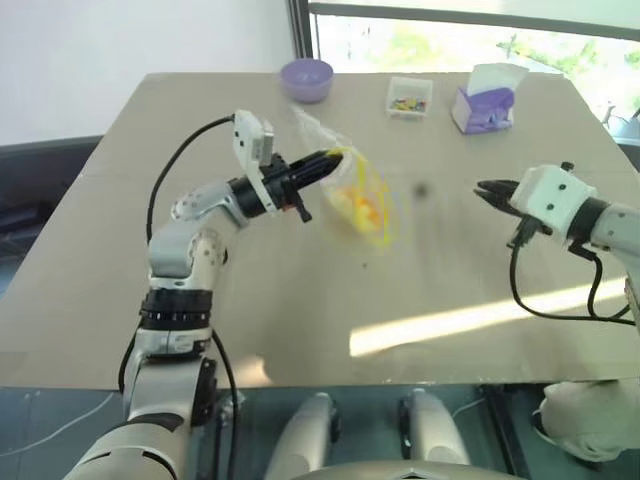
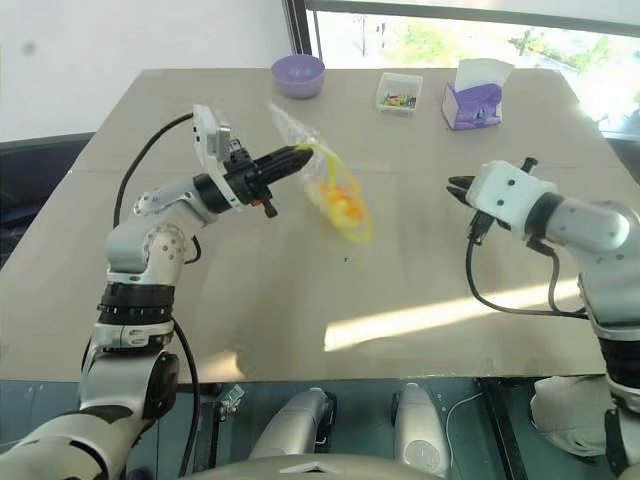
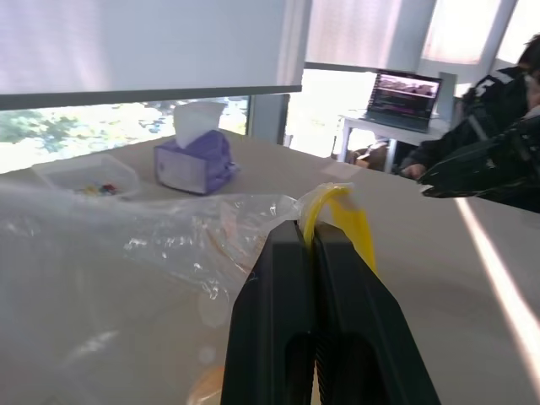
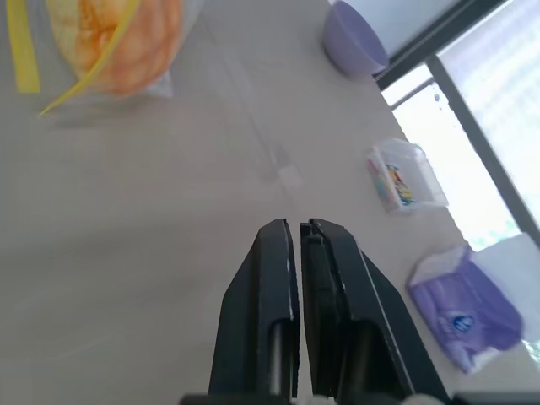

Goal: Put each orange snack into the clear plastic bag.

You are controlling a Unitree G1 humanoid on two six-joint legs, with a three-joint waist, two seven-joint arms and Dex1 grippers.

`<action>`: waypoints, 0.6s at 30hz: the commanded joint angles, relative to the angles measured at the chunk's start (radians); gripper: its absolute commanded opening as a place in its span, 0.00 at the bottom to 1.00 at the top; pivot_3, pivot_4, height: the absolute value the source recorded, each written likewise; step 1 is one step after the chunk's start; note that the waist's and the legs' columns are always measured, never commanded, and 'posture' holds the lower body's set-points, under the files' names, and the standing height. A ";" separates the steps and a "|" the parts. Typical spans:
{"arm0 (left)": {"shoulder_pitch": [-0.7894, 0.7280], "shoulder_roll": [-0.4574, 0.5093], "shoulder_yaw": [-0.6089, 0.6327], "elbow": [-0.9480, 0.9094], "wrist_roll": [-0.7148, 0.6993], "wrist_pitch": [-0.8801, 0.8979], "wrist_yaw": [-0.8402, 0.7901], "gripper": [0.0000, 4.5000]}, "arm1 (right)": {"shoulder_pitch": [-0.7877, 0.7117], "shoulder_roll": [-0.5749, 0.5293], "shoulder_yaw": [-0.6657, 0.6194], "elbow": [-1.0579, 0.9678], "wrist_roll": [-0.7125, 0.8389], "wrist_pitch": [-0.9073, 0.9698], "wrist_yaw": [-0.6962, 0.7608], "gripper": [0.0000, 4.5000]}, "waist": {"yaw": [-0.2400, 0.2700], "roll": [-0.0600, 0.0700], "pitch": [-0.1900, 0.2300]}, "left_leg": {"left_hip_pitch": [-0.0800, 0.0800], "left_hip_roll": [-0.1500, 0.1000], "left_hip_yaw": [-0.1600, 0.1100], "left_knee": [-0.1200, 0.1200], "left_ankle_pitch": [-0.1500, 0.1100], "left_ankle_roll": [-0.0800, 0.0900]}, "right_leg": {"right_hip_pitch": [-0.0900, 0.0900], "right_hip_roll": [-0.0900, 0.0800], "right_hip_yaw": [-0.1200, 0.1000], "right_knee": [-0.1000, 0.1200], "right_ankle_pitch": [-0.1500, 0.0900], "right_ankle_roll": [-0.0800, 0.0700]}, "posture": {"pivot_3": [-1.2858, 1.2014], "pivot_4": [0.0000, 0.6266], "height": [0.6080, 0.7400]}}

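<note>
While my left gripper (image 1: 335, 157) pinches the bag (image 1: 350, 185) aloft at frame centre, snack (image 1: 358, 207) inside, my right gripper (image 1: 487, 189) hangs clenched and empty at right.

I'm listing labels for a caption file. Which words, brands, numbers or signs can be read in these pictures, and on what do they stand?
No text can be read anywhere.
Tissue box: a small round mark on its purple side, too blurred to read.
Plastic bag: faint yellow print, not legible.
Laptop in the background: a lit screen, its content too small to read.
Small clear box: only coloured bits, no label visible.
</note>
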 commanded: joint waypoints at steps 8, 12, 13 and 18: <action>-0.007 -0.019 0.027 -0.102 -0.055 0.043 0.082 0.00 | 0.054 0.135 0.018 -0.131 0.105 0.114 -0.070 0.17 | 0.004 0.000 0.000 | 0.000 0.001 0.000 0.001 0.000 0.000 | 0.000 0.000 0.000 0.000 0.001 0.000 | 0.52 0.24 1.00; -0.017 -0.025 0.021 -0.106 -0.048 0.046 0.116 0.00 | 0.115 0.212 0.037 -0.194 0.098 0.169 -0.154 0.55 | 0.009 0.000 0.000 | -0.001 0.000 0.000 0.001 0.000 0.000 | 0.000 -0.001 0.000 -0.001 0.001 0.000 | 0.52 0.24 1.00; -0.019 -0.026 0.019 -0.106 -0.045 0.044 0.121 0.00 | 0.131 0.217 0.045 -0.207 0.091 0.176 -0.162 0.67 | 0.009 0.000 0.000 | -0.001 0.000 0.000 0.001 0.000 0.000 | 0.000 -0.001 0.000 0.000 0.001 0.000 | 0.52 0.24 1.00; -0.035 -0.026 0.015 -0.089 -0.036 0.039 0.136 0.00 | 0.161 0.215 0.090 -0.229 0.075 0.189 -0.159 0.67 | 0.009 0.000 0.000 | 0.000 0.000 0.000 0.002 0.000 0.000 | 0.000 0.000 0.000 0.000 0.001 0.000 | 0.52 0.24 1.00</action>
